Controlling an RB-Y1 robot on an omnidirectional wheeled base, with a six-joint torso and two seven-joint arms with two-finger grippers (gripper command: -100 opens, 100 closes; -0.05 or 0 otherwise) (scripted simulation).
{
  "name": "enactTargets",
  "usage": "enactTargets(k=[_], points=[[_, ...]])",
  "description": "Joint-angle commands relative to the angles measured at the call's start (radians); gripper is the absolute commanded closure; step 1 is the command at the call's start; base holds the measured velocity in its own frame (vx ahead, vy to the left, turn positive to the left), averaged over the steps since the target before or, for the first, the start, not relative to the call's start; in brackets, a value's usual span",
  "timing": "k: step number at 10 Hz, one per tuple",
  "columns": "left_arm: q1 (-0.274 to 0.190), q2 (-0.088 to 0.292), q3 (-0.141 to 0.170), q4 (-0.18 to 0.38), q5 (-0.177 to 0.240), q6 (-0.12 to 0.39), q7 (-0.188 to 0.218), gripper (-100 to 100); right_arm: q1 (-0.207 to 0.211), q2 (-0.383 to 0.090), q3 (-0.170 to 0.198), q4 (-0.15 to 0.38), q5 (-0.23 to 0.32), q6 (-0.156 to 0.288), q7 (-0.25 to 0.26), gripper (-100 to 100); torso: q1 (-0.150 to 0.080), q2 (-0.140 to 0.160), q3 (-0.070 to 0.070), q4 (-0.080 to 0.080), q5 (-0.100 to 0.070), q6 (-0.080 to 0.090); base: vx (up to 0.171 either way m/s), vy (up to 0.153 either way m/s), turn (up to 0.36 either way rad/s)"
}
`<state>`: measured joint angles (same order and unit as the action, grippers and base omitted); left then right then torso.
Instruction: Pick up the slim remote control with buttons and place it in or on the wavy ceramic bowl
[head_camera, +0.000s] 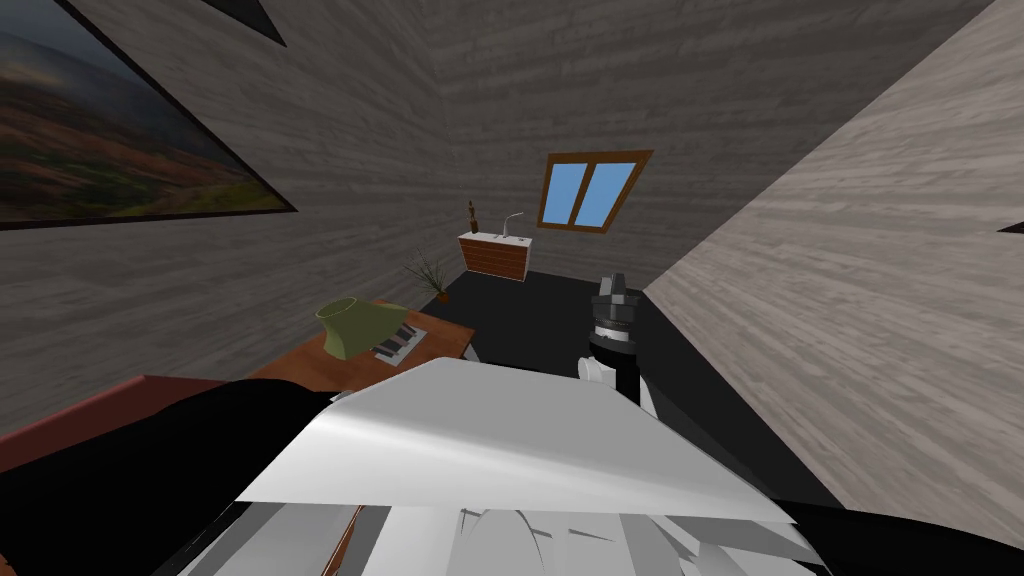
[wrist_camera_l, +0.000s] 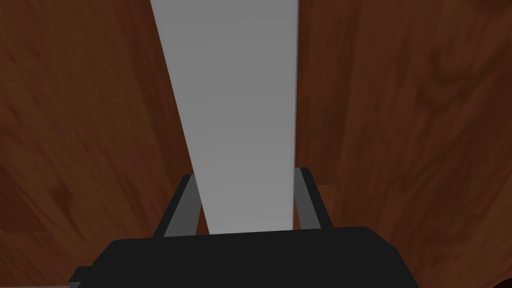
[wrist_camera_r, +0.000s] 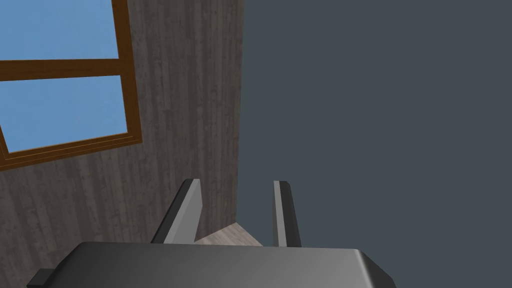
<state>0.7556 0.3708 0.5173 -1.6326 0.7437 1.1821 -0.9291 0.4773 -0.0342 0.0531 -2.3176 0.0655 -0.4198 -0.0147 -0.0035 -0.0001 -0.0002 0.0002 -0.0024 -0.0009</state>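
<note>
Your left gripper (wrist_camera_l: 245, 172) is clamped on both long sides of the slim grey remote (wrist_camera_l: 235, 100), whose long axis runs straight out from the hand over the brown tabletop (wrist_camera_l: 75, 125). The olive wavy bowl (head_camera: 355, 325) sits ahead near the tabletop's far end. Your right gripper (wrist_camera_r: 235, 187) hangs clear, fingers apart

Brown table (head_camera: 445, 338) with green bowl (head_camera: 355, 322), magazines (head_camera: 398, 343)
</note>
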Motion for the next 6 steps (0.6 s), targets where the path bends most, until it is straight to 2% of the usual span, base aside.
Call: enactTargets(k=[1, 5, 6], points=[[-0.020, 0.036, 0.021, -0.001, 0.000, -0.010, -0.004, 100, 0.000, 0.000, 0.000, 0.000, 0.000, 0.000, 0.000, 0, 0.000, 0.000, 0.000, 0.000, 0.000, 0.000, -0.041, -0.044, 0.112], [-0.061, 0.101, 0.044, 0.013, 0.015, 0.004, 0.002, 100, 0.000, 0.000, 0.000, 0.000, 0.000, 0.000, 0.000, 0, -0.002, 0.004, 0.003, 0.002, 0.000, 0.000, -0.052, -0.035, 0.056], [-0.075, 0.132, 0.057, 0.030, 0.029, 0.019, 0.007, 100, 0.000, 0.000, 0.000, 0.000, 0.000, 0.000, 0.000, 0, -0.001, 0.004, 0.003, 0.002, 0.000, 0.000, -0.108, -0.001, 0.008]])
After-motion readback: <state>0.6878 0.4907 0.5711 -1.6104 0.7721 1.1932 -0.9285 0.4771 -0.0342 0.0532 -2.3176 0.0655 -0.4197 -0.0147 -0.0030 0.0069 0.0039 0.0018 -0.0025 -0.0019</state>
